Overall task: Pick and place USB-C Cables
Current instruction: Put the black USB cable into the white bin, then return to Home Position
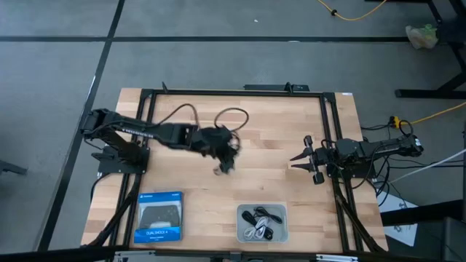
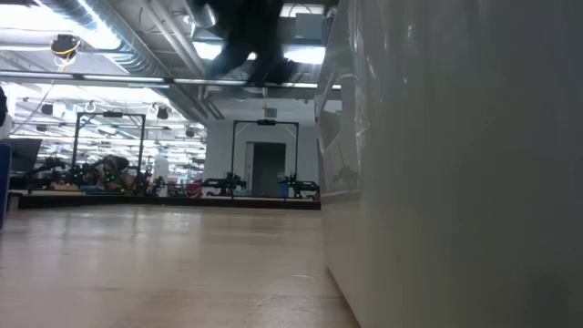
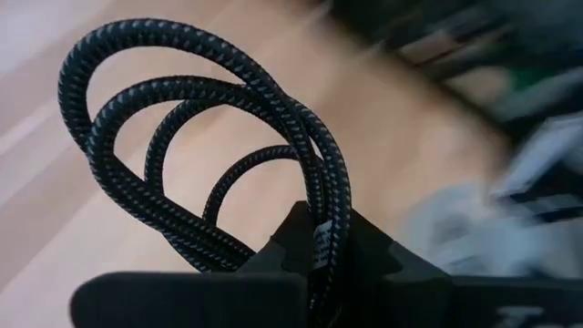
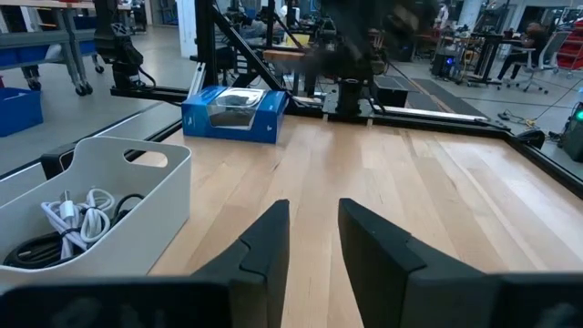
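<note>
My left gripper [image 1: 223, 154] is over the middle of the table, shut on a black braided USB-C cable bundle [image 3: 209, 146], which shows as a dark clump [image 1: 226, 167] in the high view. In the low view, gripper and bundle are a dark shape [image 2: 248, 36] high above the wood. A grey tray [image 1: 243, 234] near the table's near edge holds other coiled cables: black ones [image 1: 256, 216] and a whitish one [image 1: 254, 232], also seen in the right wrist view [image 4: 77, 214]. My right gripper [image 1: 306, 159] waits open at the table's right side [image 4: 312, 239]. My left gripper pinches the black bundle where its strands run together [image 3: 321, 239], between the two fingers [image 3: 364, 260]. Several loops of the coil [image 3: 137, 100] stand out beyond the fingertips. The bundle is lifted clear of the table.
A blue game-controller box [image 1: 158, 216] lies at the near left of the table, left of the tray. The tray's pale wall [image 2: 455, 164] fills the right of the low view. Black frame bars [image 1: 233, 92] run along the table's edges. Bare wood [image 1: 277, 153] lies between the grippers.
</note>
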You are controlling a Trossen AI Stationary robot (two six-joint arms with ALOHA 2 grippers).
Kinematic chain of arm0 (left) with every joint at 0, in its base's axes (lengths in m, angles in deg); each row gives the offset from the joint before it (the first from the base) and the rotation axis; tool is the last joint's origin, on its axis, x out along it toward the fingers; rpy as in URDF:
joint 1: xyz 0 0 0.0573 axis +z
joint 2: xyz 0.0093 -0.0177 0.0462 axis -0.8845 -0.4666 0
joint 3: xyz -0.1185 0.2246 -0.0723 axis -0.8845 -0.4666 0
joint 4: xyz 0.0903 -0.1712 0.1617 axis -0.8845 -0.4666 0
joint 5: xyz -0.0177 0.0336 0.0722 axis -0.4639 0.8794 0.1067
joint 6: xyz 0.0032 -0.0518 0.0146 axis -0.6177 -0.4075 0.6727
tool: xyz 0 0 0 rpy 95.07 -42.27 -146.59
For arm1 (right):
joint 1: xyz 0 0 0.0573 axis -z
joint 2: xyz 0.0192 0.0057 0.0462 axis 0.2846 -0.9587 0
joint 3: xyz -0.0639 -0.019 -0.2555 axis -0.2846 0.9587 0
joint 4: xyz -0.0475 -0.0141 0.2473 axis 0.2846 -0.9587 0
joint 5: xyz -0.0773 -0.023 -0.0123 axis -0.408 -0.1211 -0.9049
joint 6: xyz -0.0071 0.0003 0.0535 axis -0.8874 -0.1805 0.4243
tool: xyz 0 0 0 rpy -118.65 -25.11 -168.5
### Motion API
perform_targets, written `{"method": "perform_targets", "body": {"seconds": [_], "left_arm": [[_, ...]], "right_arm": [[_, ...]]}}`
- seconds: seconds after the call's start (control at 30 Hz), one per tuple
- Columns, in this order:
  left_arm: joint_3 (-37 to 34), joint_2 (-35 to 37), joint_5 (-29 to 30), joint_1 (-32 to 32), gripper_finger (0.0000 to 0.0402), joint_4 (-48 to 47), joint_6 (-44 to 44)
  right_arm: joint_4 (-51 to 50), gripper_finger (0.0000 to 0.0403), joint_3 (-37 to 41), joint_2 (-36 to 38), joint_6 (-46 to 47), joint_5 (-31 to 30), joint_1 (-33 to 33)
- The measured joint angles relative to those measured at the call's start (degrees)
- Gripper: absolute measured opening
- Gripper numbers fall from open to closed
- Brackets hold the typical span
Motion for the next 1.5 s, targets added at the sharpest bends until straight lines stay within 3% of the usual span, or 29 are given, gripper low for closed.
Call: {"method": "perform_targets", "body": {"seconds": [0.1, 0.27, 0.43, 0.7, 0.93, 1.2, 1.5], "left_arm": [[3.82, -2.64, 0.56, -5.47, 0.0017, 8.35, 5.69], [15.46, -13.68, 0.31, -11.98, 0.0017, 7.43, 13.68], [27.44, -25.88, -6.61, -13.6, 0.0017, 5.82, 22.77], [40.68, -39.78, -23.34, -14.23, 0.0017, 4.57, 26.25], [43.48, -45.38, -25.78, -14.37, 0.0021, 4.37, 21.58], [43.55, -46.13, -26.03, -14.54, 0.0089, 1.52, 21.15], [43.57, -46.13, -25.84, -14.11, 0.0095, -1.29, 18.39]], "right_arm": [[0.0, 0.0102, 0.0, 0.0, 0.0, 0.01, 0.0], [0.02, 0.0102, 0.0, -0.02, 0.0, 0.0, 0.0], [0.2, 0.0102, -0.04, -0.01, 0.0, 0.0, 0.0], [0.07, 0.0102, -0.04, 0.0, 0.0, 0.0, 0.0], [0.02, 0.0102, -0.04, 0.0, 0.01, 0.0, -0.02], [0.0, 0.0102, -0.04, 0.0, 0.01, 0.0, -0.02], [-0.02, 0.0102, -0.02, 0.0, 0.01, 0.0, 0.0]]}}
